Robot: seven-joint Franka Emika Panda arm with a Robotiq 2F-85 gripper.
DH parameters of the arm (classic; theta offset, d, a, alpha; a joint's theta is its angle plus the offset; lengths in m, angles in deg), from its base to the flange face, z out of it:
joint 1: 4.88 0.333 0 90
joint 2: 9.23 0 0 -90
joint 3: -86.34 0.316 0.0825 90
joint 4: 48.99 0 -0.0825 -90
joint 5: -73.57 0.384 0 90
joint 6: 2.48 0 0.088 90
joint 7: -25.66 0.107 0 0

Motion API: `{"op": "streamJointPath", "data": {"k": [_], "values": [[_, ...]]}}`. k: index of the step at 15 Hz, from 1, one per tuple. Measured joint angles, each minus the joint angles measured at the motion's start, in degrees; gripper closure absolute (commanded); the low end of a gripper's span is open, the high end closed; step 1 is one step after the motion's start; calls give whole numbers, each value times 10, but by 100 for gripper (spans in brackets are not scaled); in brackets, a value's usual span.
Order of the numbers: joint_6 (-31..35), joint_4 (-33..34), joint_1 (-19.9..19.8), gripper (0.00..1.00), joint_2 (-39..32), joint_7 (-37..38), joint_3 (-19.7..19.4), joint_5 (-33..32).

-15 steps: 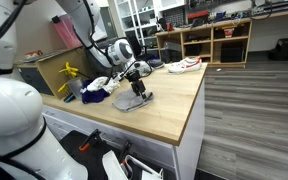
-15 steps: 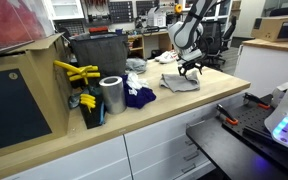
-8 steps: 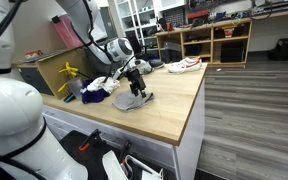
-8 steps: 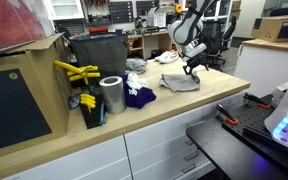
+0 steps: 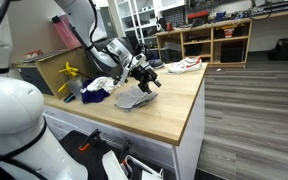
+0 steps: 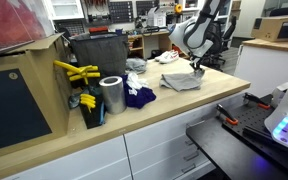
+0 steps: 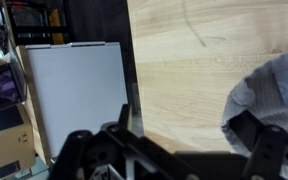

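**Pincer empty over grey cloth, no grip made**

The pincer (image 5: pixel 150 77) hangs just above the desk (image 5: pixel 172 112) w/ jaws spread wide and nothing between them: released, not holding. It sits tilted, not pointing straight down, over the side of the grey cloth (image 5: pixel 133 99) nearest the open desk edge. In both exterior views a gap shows btw. fingertips and fabric, so no contact.

The grey cloth lies crumpled, mostly flat, on the wood approx. mid-desk (image 6: pixel 181 82). In the wrist view only a corner of it shows at the right (image 7: pixel 271 92), w/ bare wood beside it and a white cabinet front (image 7: pixel 74 100) past the desk edge.

Nearby, all apart from the pincer:
- a blue cloth (image 6: pixel 138 97) and a metal can (image 6: pixel 111 95)
- yellow tools (image 6: pixel 74 71) by a dark bin (image 6: pixel 96 52)
- a white shoe (image 5: pixel 185 65) at the far end

Step, as a judgement: a hover phase over the cloth, before any pinch.

The next move would call for:
- squaring the wrist downward
- shifting back over a raised fold, since the cloth sits off-centre in the wrist view
- lowering until the jaws straddle that ridge, then clenching on fabric only

The cloth is limp, so it will prob. sag and drag along the desk when lifted. A fold gives a better bite than a flat patch.
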Motion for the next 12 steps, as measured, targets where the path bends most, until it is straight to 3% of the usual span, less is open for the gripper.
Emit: {"op": "streamJointPath", "data": {"k": [3,6,12], "values": [[0,-23,-9,0,13,-22,15,-16],[4,-48,-29,0,30,-92,34,-12],[44,-68,-68,0,65,-279,58,81]]}}
